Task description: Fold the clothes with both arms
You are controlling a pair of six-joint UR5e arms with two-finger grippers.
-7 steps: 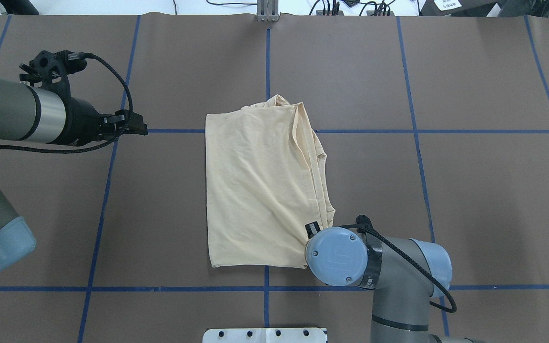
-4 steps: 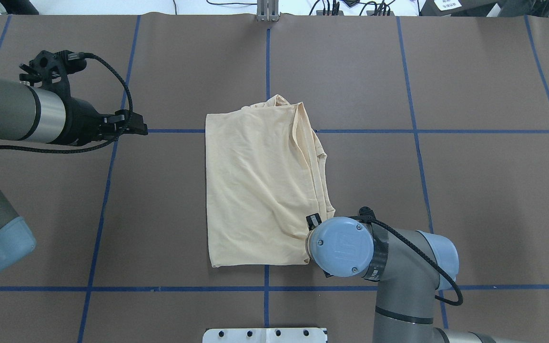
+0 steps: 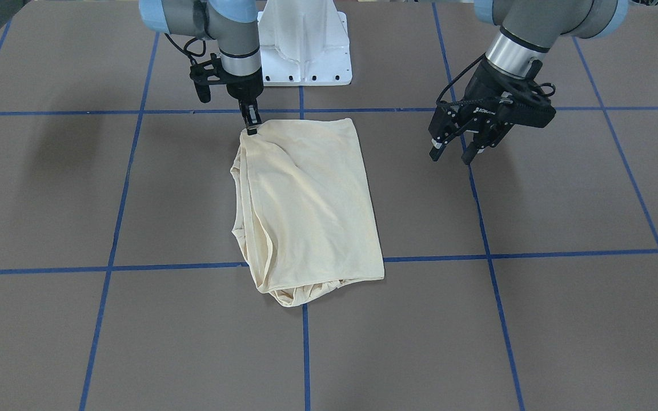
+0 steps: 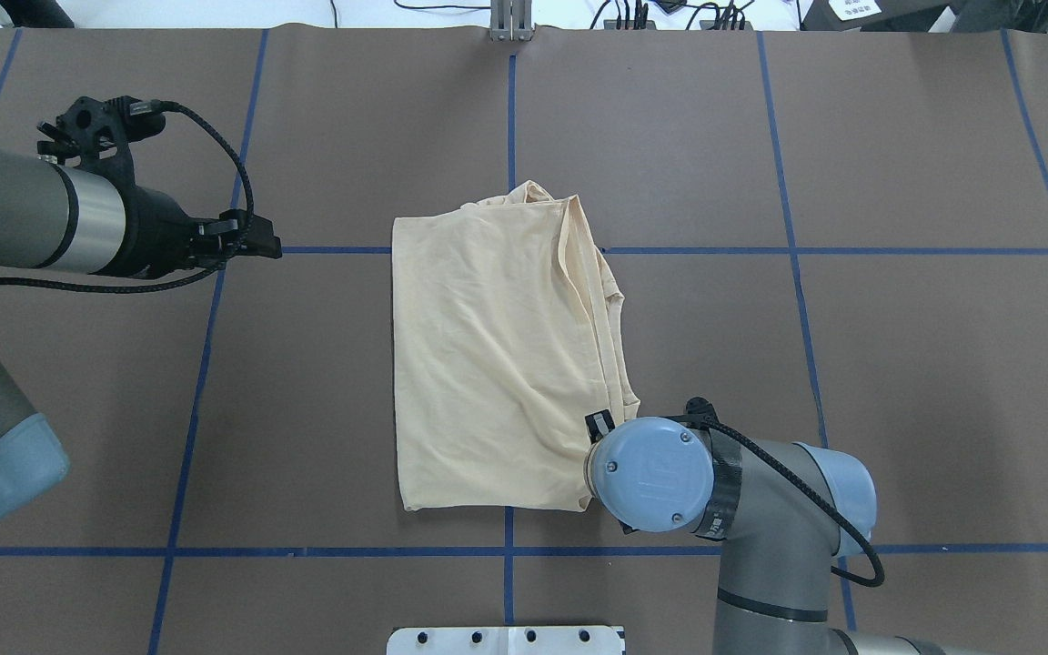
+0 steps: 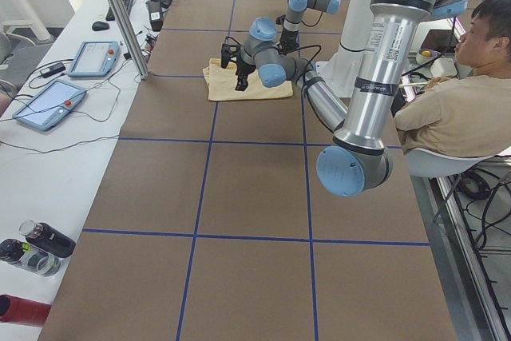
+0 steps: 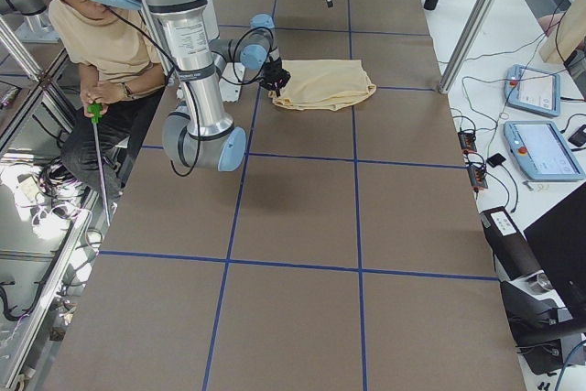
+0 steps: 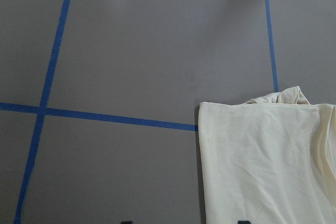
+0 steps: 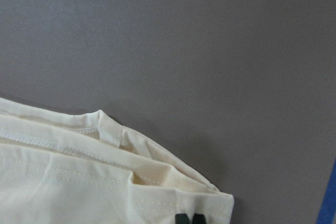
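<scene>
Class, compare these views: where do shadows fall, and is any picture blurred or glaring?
Front-facing view: a soft, broad shadow lies on the table to the picture's left of the T-shirt; no glare. Overhead view: even, flat light, sharp throughout. Right wrist view: the seams are crisp, a faint shadow rims the fabric, and the right hand is cut by the lower edge.

The grey-and-silver jointed left arm (image 4: 51,218) reaches in over the left edge of the brown table (image 4: 897,136). Its forearm lies nearly level above the far half. The black two-finger left gripper (image 3: 450,155) hangs clear of the surface, tilted downward, with its fingers spread wide apart. The grey-and-silver right arm (image 4: 760,555) rises by the near edge, right of centre, its light blue wrist cap (image 4: 647,473) facing up. The slim black right gripper (image 3: 251,127) points straight down. Its fingertips are pinched together on a corner of the pale cream-yellow T-shirt (image 4: 488,364).
</scene>
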